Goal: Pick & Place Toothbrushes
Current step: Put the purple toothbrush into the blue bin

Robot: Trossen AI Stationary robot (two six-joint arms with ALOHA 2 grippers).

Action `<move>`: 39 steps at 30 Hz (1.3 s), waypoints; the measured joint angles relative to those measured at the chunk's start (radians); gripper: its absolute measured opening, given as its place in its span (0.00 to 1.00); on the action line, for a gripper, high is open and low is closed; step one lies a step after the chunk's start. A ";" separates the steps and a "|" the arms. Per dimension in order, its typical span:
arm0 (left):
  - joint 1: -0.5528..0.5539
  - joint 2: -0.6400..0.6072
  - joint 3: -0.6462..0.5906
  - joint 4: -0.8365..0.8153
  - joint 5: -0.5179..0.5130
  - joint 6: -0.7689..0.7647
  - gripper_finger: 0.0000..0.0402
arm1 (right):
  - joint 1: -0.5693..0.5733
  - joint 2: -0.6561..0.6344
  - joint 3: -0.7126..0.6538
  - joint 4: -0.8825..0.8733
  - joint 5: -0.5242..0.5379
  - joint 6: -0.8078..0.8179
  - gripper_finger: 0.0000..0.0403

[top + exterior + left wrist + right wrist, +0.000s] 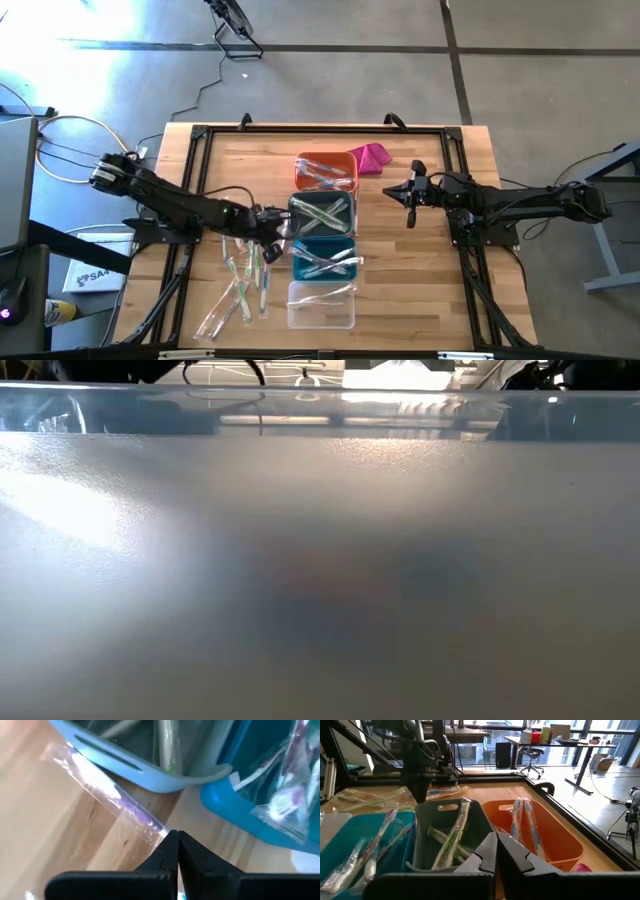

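From above, a wooden table (420,290) carries a column of four bins: orange bin (325,170) farthest, then grey bin (322,215), teal bin (325,260), and clear bin (321,305) nearest. Each holds wrapped toothbrushes. A loose pile of toothbrushes (238,285) lies left of the bins. The left gripper (272,245) is low over the wood between that pile and the grey bin. The right gripper (410,215) hangs right of the bins, near a magenta cloth (371,156).

The low view is blurred; nothing can be told.

At the left wrist, the fingers are pressed together, just over the end of a purple-tinted toothbrush wrapper (112,800) lying beside the grey bin.

At the right wrist, the fingers are closed on nothing
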 joint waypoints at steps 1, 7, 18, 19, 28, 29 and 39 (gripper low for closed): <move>0.000 0.000 -0.021 0.038 0.007 -0.011 0.00 | 0.000 0.000 0.000 0.000 0.000 0.000 0.01; -0.007 0.000 -0.109 0.195 0.048 -0.058 0.00 | 0.000 0.000 0.000 0.000 0.000 0.000 0.01; -0.089 0.037 -0.122 0.248 -0.029 -0.172 0.00 | 0.000 0.000 0.000 0.002 0.000 0.000 0.01; -0.096 0.043 -0.123 0.254 -0.034 -0.178 0.00 | 0.000 0.000 0.000 0.002 0.000 0.000 0.01; -0.097 0.128 -0.122 0.344 -0.036 -0.201 0.00 | 0.000 0.000 0.000 0.001 0.000 0.000 0.01; -0.097 0.136 -0.122 0.342 -0.036 -0.210 0.00 | 0.000 0.000 0.000 0.001 0.000 0.000 0.01; -0.097 0.175 -0.121 0.293 -0.098 -0.258 0.00 | 0.000 0.000 0.000 0.002 0.000 0.000 0.01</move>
